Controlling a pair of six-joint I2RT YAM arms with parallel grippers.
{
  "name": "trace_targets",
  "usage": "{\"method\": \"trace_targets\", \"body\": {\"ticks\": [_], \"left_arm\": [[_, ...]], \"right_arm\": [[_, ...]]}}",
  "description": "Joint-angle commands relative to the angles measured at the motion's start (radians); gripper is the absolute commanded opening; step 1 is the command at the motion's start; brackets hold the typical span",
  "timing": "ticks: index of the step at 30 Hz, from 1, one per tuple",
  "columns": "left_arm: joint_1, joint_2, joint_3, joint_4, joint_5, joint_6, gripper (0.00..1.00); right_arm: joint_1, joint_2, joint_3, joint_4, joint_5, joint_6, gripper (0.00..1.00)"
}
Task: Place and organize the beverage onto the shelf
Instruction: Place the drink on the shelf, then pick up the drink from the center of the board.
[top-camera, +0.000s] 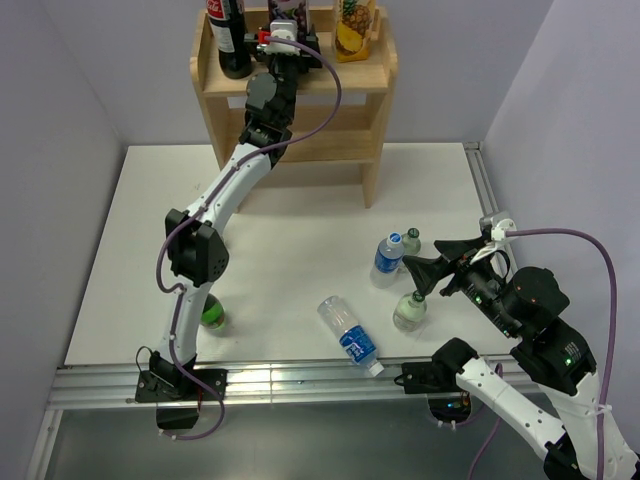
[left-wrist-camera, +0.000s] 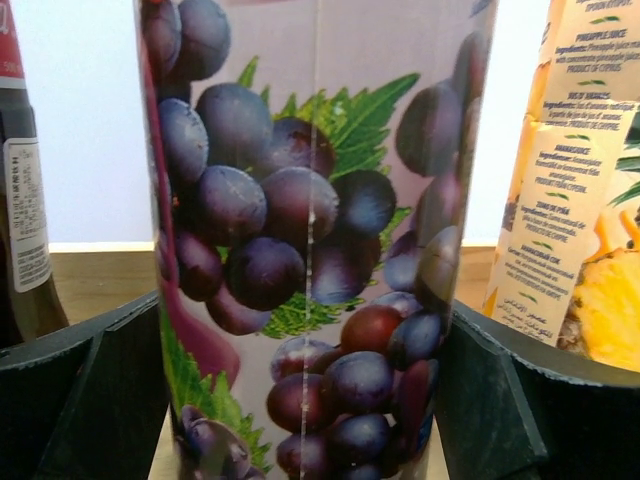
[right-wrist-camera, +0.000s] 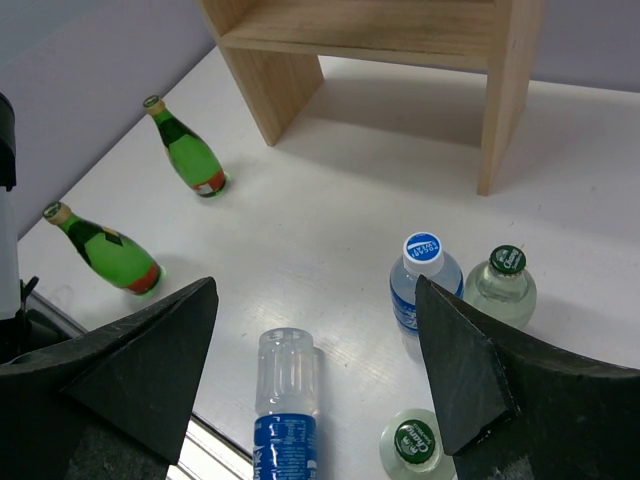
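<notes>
the light natural-wood two-tier shelf (top-camera: 350, 80) is standing upright at the far edge of the white table (top-camera: 290, 250), its boards running left to right and its open front facing the arms. on its rimmed top board the tall carton printed with purple grapes and green leaves (left-wrist-camera: 300, 200) is standing upright, long axis vertical. it is sitting between the dark cola bottle with a red label (top-camera: 232, 40) on its left and the yellow pineapple carton (top-camera: 355, 28) on its right. the left pincer (left-wrist-camera: 300, 400) is straddling the lower part of the tall carton, one black finger at each side; i cannot tell whether they are pressing it or standing just clear.

the pineapple carton's side panel is showing small print, with "pineapple juice" and "ingredients" legible; the cola label's writing is too small to read.

the right pincer (right-wrist-camera: 315, 290) is hovering spread wide and holding nothing, over a clear plastic water bottle with a blue label (right-wrist-camera: 285, 400) lying on its side, cap toward the near edge.
</notes>
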Motion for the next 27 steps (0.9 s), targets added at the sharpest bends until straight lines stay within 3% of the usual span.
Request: {"method": "trace_targets", "body": {"ticks": [1,11,27], "left_arm": [[-0.015,0.007,-0.107,-0.153,-0.066,0.006,0.97],[-0.034,-0.062,-0.191,-0.135,-0.065,-0.014,1.00],[-0.078,-0.114,-0.182,-0.165,-0.141,-0.003,1.00]], "right_arm": [[0.002,0.000,-0.002,0.054,-0.013,-0.001,0.86],[0.002,-0.005,0.001,0.051,-0.018,0.002,0.86],[0.002,-0.001,0.001,0.054,-0.024,0.004,0.87]]}}
